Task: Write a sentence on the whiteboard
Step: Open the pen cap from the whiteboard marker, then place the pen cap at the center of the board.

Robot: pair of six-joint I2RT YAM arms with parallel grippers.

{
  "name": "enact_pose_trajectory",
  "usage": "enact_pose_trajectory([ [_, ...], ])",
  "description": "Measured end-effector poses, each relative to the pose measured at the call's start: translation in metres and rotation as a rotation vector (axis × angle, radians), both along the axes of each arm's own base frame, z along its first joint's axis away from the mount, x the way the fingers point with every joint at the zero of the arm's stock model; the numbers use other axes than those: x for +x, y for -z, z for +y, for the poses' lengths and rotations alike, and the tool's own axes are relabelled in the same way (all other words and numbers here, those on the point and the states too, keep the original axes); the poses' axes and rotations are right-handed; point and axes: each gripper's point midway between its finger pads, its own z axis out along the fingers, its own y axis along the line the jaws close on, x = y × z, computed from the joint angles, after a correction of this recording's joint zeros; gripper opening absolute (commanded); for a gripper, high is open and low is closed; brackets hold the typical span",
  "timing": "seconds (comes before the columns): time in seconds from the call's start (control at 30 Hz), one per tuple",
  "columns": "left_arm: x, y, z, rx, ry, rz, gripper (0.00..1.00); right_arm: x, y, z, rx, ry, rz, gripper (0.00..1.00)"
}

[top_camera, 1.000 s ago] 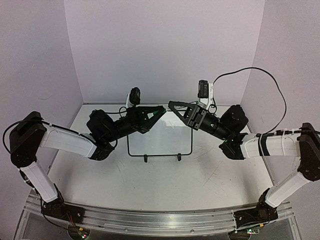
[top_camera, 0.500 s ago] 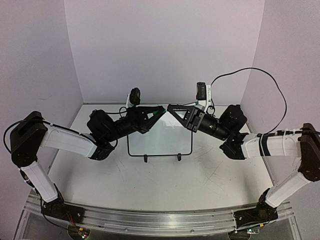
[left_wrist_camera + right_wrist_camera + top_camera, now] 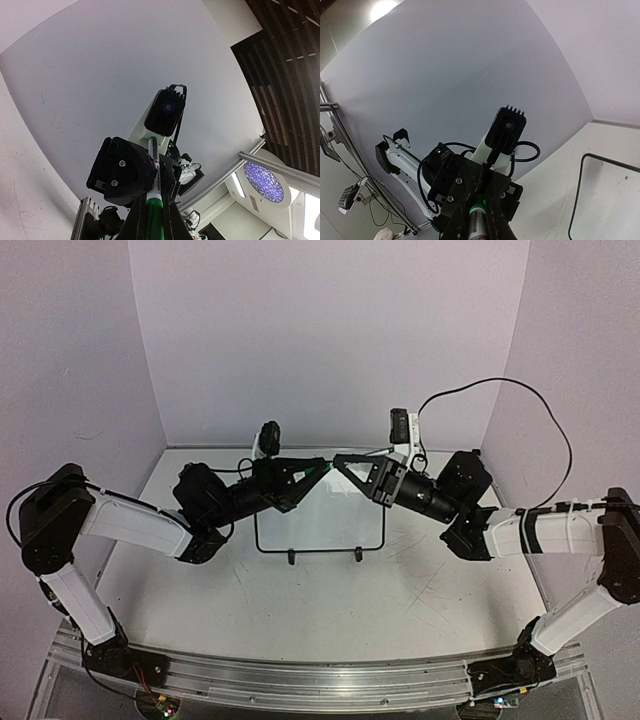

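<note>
Marker [image 3: 154, 212] is being gripped from both ends, the green end by the left fingers [image 3: 298, 473] and the barrel by the right fingers [image 3: 360, 466], both clenched on it. Whiteboard [image 3: 320, 525] is being propped on its feet on the surface [image 3: 330, 610], directly under the meeting fingers in the top view.

The left arm [image 3: 130, 525] and right arm [image 3: 560, 530] have white shells between chunky black joints. The left gripper [image 3: 318, 466] and right gripper [image 3: 342, 460] are black triangular frames. Each carries a small black camera [image 3: 270, 432] on a white bracket. A black cable [image 3: 545, 405] loops off the right one.
</note>
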Motion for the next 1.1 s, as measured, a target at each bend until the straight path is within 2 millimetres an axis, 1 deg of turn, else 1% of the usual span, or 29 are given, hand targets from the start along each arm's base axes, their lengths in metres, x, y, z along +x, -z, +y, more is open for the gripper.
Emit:
enact_pose_trajectory([
  [0.07, -0.002, 0.01, 0.003, 0.021, 0.0, 0.026, 0.0, -0.002, 0.011, -0.003, -0.014, -0.003, 0.047, 0.0],
  [0.1, -0.002, 0.018, 0.007, 0.036, -0.005, 0.044, 0.0, -0.002, 0.014, -0.007, -0.016, 0.003, 0.064, 0.0],
  [0.17, 0.007, 0.034, 0.026, 0.063, -0.056, 0.087, 0.0, 0.005, 0.014, -0.031, 0.002, 0.059, 0.093, 0.0],
  [0.2, 0.013, 0.04, 0.037, 0.07, -0.087, 0.108, 0.0, 0.009, 0.009, -0.046, 0.021, 0.094, 0.097, 0.0],
  [0.23, 0.019, 0.044, 0.049, 0.073, -0.118, 0.127, 0.0, 0.012, 0.001, -0.063, 0.045, 0.133, 0.094, 0.0],
  [0.3, 0.027, 0.047, 0.075, 0.072, -0.179, 0.146, 0.0, 0.014, -0.02, -0.098, 0.089, 0.205, 0.066, 0.0],
  [0.33, 0.03, 0.045, 0.088, 0.067, -0.209, 0.144, 0.0, 0.013, -0.03, -0.112, 0.101, 0.244, 0.042, 0.0],
  [0.4, 0.035, 0.037, 0.113, 0.103, -0.289, 0.135, 0.0, 0.014, -0.044, -0.135, 0.05, 0.345, 0.01, 0.0],
  [0.47, 0.04, 0.022, 0.139, 0.156, -0.409, 0.106, 0.0, 0.014, -0.058, -0.151, -0.016, 0.436, -0.026, 0.0],
  [0.53, 0.053, 0.004, 0.166, 0.247, -0.581, 0.107, 0.0, 0.018, -0.068, -0.161, -0.115, 0.526, -0.046, 0.0],
  [0.57, 0.059, -0.002, 0.177, 0.293, -0.656, 0.109, 0.0, 0.022, -0.071, -0.165, -0.162, 0.563, -0.055, 0.0],
  [0.6, 0.067, -0.003, 0.188, 0.354, -0.733, 0.131, 0.0, 0.026, -0.07, -0.167, -0.21, 0.594, -0.056, 0.0],
  [0.63, 0.074, -0.001, 0.198, 0.417, -0.799, 0.153, 0.0, 0.03, -0.066, -0.169, -0.257, 0.618, -0.055, 0.0],
  [0.67, 0.08, 0.006, 0.207, 0.483, -0.855, 0.176, 0.0, 0.033, -0.059, -0.17, -0.303, 0.636, -0.05, 0.0],
  [0.73, 0.091, 0.04, 0.222, 0.648, -0.934, 0.239, 0.0, 0.039, -0.035, -0.168, -0.404, 0.651, -0.024, 0.0],
  [0.83, 0.096, 0.118, 0.234, 0.948, -0.942, 0.344, 0.0, 0.046, 0.008, -0.156, -0.549, 0.626, 0.027, 0.0],
  [0.93, 0.092, 0.185, 0.239, 1.197, -0.872, 0.424, 0.0, 0.047, 0.036, -0.141, -0.64, 0.582, 0.048, 0.0],
  [1.0, 0.088, 0.221, 0.244, 1.327, -0.816, 0.462, 0.0, 0.045, 0.045, -0.132, -0.667, 0.556, 0.046, 0.0],
  [1.07, 0.085, 0.246, 0.247, 1.428, -0.764, 0.482, 0.0, 0.042, 0.045, -0.127, -0.671, 0.54, 0.033, 0.0],
  [1.1, 0.084, 0.255, 0.248, 1.465, -0.742, 0.489, 0.0, 0.04, 0.044, -0.125, -0.667, 0.536, 0.026, 0.0],
])
